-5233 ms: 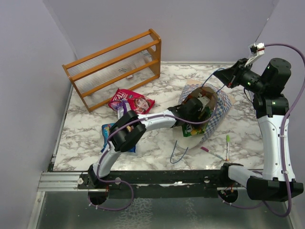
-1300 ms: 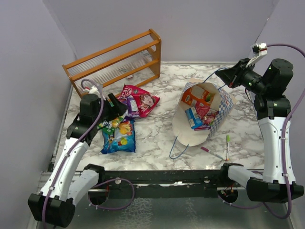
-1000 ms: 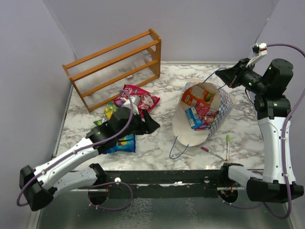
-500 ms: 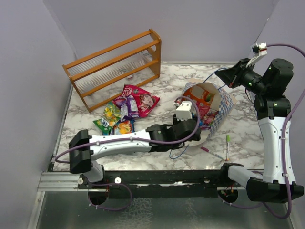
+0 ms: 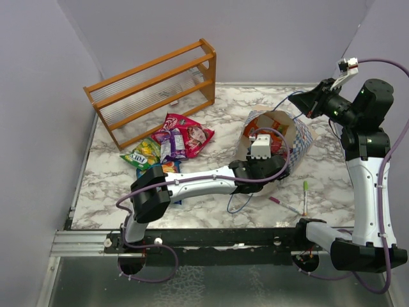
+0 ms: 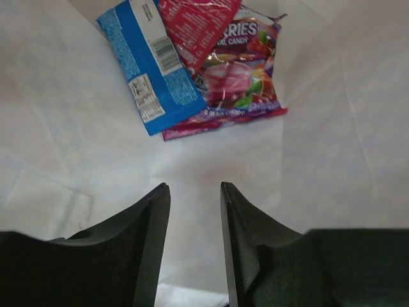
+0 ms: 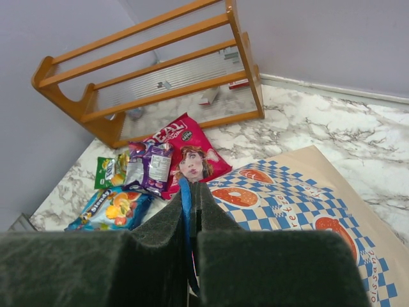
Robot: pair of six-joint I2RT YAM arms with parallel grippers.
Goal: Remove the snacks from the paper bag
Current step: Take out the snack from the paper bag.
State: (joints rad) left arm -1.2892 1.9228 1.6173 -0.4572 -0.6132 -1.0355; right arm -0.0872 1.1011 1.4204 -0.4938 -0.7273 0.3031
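paper bag [image 5: 299, 148] centre-right of top view, mouth toward lower left. inside it, top of left wrist view: blue packet [image 6: 150, 70], red packet [image 6: 192, 19], purple candy packet [image 6: 239, 77]. left gripper [image 6: 195, 188] in the bag, jaws spread, nothing between, short of the packets. right gripper [image 7: 192, 185] pinching the blue cord handle [image 7: 185, 217]. other snacks [image 5: 172, 141] piled on marble table [image 5: 217, 109], left of centre.

Robot lab cell, bare walls [image 5: 287, 38]

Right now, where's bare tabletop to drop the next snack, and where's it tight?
Free: marble between the wooden rack and the paper bag; also the near-left corner beside the snack pile. Tight: left arm crosses the middle into the bag; marker pens lie near it.
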